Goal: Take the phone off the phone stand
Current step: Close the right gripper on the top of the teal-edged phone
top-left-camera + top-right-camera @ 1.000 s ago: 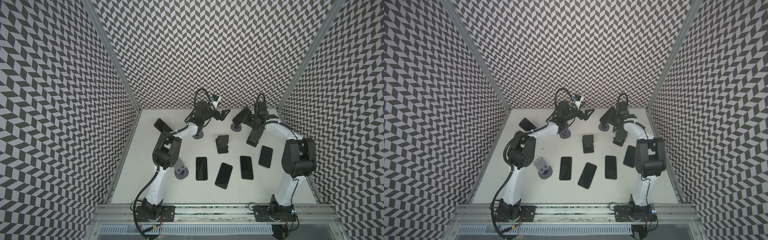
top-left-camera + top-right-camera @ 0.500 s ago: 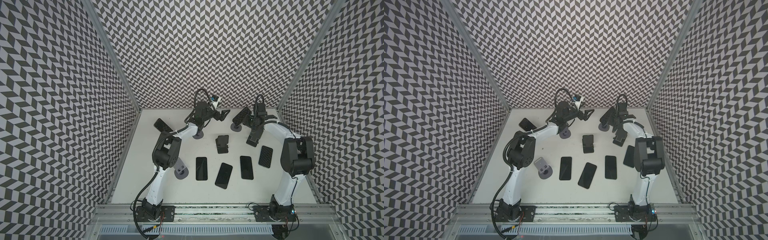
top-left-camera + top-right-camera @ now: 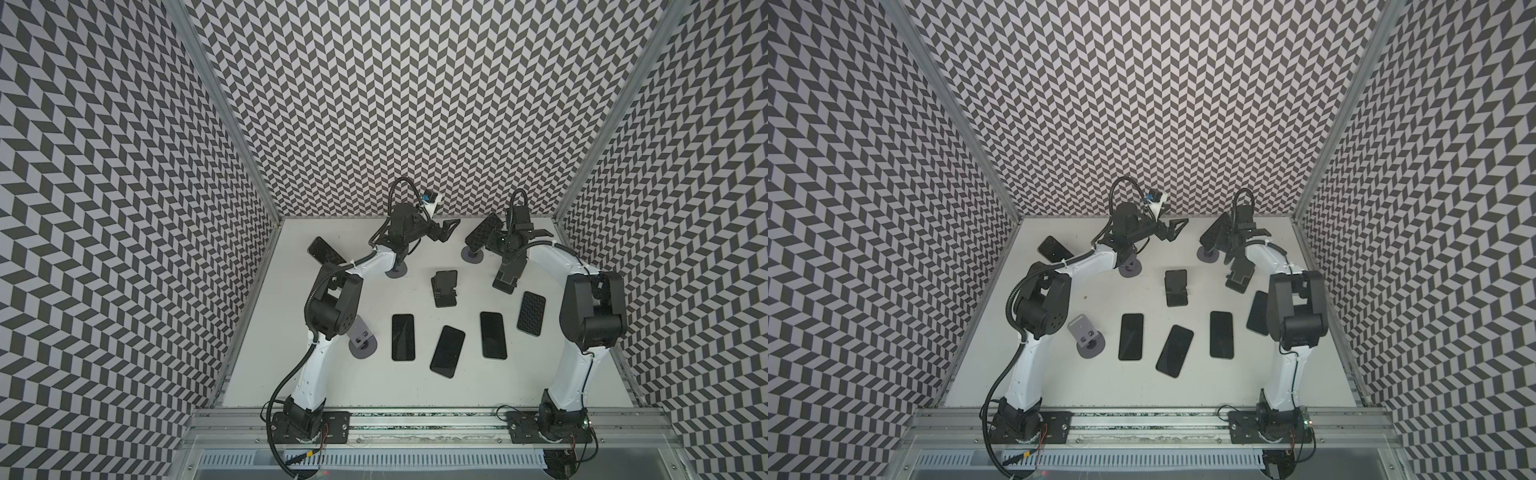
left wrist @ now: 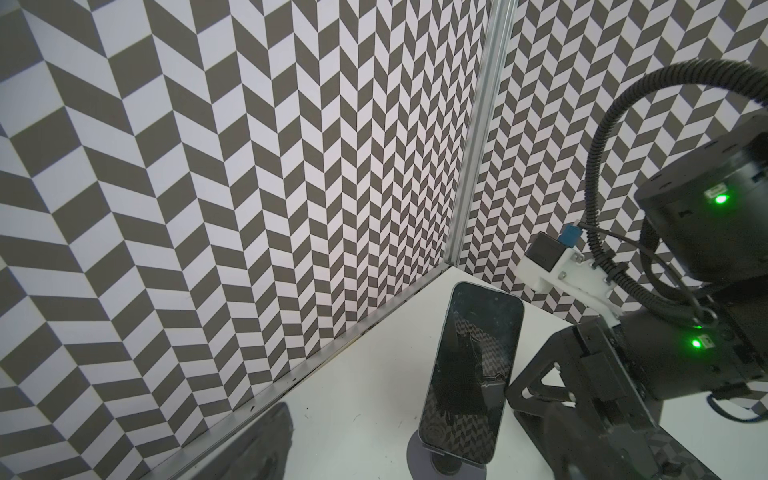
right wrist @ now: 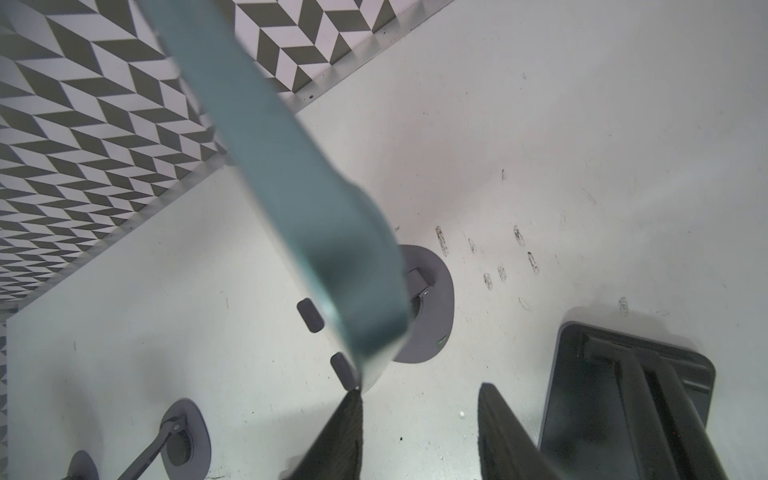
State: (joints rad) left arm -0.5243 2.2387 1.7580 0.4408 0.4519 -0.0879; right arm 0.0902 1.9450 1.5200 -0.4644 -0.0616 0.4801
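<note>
At the back right a phone [image 3: 482, 235] [image 3: 1214, 235] leans on a grey round-based phone stand [image 3: 472, 256] [image 3: 1208, 255]. In the left wrist view the phone's dark screen [image 4: 473, 382] faces me above the stand [image 4: 440, 457]. My left gripper [image 3: 451, 230] [image 3: 1177, 230] [image 4: 419, 411] is open just left of the phone, holding nothing. My right gripper [image 3: 496, 245] [image 3: 1225, 249] [image 5: 419, 388] hangs behind the phone's teal back [image 5: 316, 232]. Its jaws are apart over bare table, and one fingertip [image 5: 353, 399] meets the phone's lower edge. The stand base [image 5: 432, 307] lies beyond.
Several phones lie flat mid-table [image 3: 403, 336] [image 3: 447, 351] [image 3: 493, 334] [image 3: 531, 311]. Black folding stands [image 3: 509, 276] sit at centre [image 3: 444, 286] and under the right arm [image 5: 631, 395]. An empty grey stand [image 3: 361, 338] is front left. Another phone [image 3: 326, 251] leans at back left. Patterned walls close three sides.
Almost nothing has changed. The right arm's elbow has drifted slightly left, and both grippers stay by the phone on the back right stand.
</note>
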